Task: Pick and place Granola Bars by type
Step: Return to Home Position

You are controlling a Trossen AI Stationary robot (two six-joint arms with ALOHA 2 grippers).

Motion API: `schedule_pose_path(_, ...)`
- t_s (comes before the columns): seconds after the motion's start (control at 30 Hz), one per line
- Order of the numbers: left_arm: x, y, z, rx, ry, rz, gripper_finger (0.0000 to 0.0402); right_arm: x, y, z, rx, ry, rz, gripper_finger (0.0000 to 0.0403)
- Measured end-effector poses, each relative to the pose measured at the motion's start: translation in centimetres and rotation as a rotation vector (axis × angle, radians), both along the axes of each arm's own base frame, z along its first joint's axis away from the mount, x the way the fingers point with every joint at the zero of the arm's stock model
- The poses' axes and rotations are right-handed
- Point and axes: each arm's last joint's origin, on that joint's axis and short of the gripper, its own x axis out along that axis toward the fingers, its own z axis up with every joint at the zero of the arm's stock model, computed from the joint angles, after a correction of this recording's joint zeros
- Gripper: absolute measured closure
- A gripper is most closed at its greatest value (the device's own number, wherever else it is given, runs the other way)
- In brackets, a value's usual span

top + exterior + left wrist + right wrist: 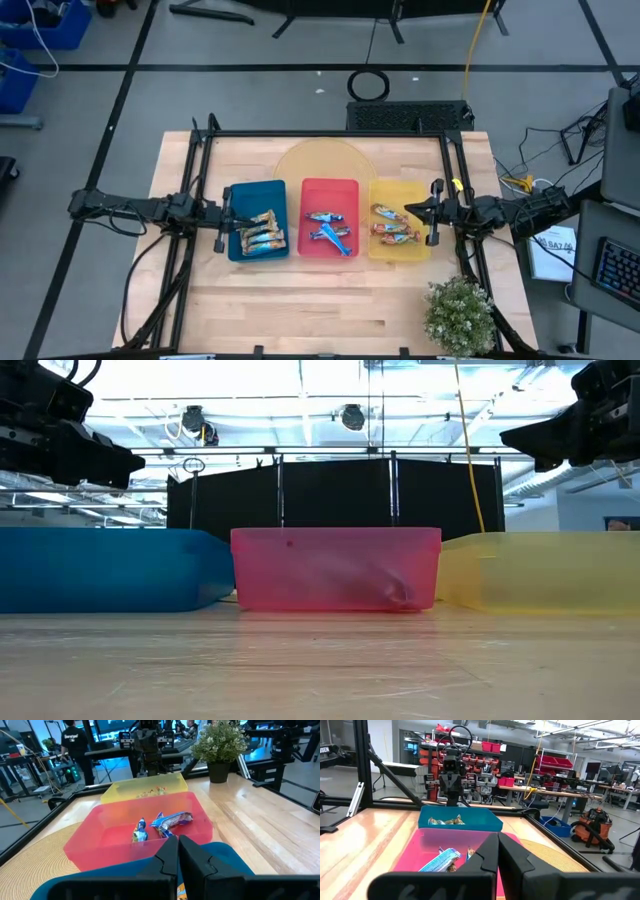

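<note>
Overhead, level, wrists; shared red tray (330,195)

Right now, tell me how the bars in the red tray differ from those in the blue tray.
Blue-white bars lie in the red tray, the middle one; tan-gold bars lie in the blue tray, the leftmost one. Both groups lie loose, ungripped.

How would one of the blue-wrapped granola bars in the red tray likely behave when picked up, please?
Probably light: the blue-wrapped bar is smaller than the red tray. Its shiny wrapper looks slippery, with loose ends that may flop. Lying flat, it seems unlikely to roll.
</note>
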Motion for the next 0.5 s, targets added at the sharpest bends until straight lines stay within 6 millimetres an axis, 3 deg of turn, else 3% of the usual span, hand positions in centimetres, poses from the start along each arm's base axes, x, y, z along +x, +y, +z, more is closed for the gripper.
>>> schedule_pose_path(0.5,0.0,0.0,0.03,0.0,-0.002,-0.001,0.0394,0.0,0.0,0.01,0.0,-0.001,0.0,0.0403)
